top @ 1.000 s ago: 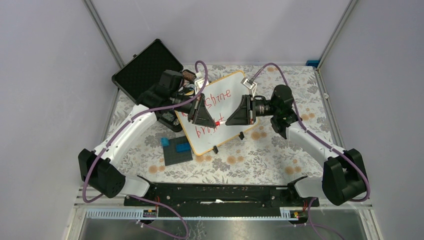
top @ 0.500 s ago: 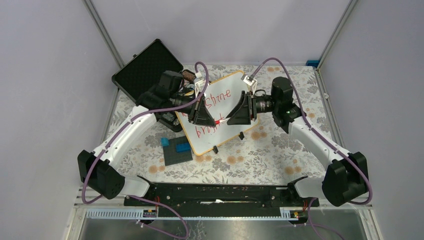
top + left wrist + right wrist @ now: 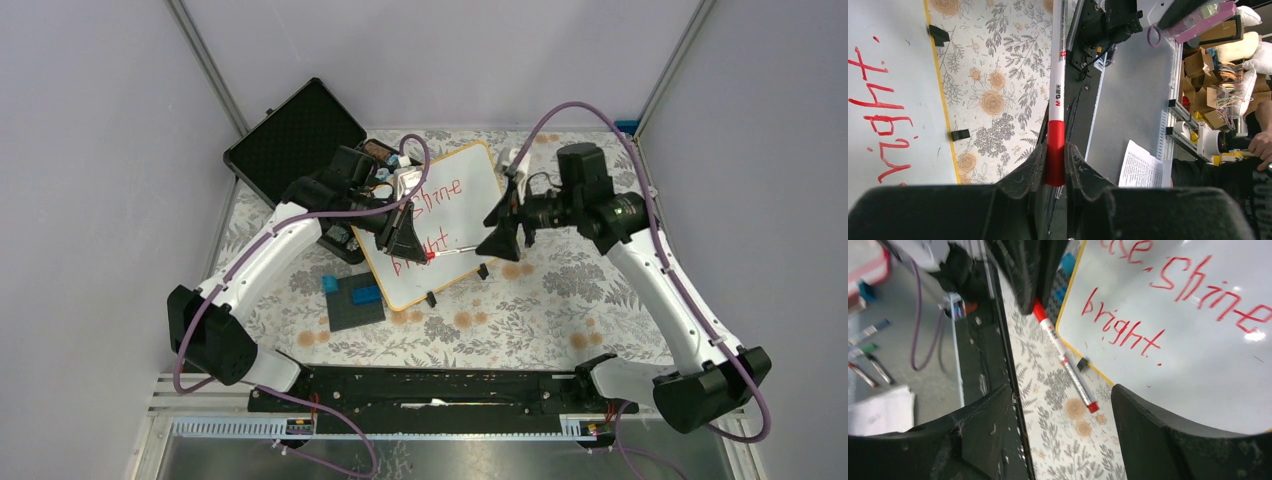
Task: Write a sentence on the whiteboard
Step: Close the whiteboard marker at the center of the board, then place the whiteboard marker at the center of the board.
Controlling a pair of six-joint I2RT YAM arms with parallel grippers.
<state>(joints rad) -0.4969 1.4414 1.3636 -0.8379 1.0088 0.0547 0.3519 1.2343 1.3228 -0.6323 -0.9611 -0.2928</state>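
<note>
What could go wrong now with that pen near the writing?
The left gripper pinches the marker only at one red end, so it might tilt or slip out. The right gripper hangs open near the free end and could knock it. Either way, the marker might brush the whiteboard and smudge the sentence.

Blue blocks (image 3: pixel 366 295) sit on a grey plate (image 3: pixel 350 316).

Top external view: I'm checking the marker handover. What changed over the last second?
The right end effector opened, let go of the marker's free end and drew back to the right, away from the left end effector. The left end effector stayed shut on the marker's red end, shifting only slightly nearer. The whiteboard and its sentence stayed as they were.
</note>
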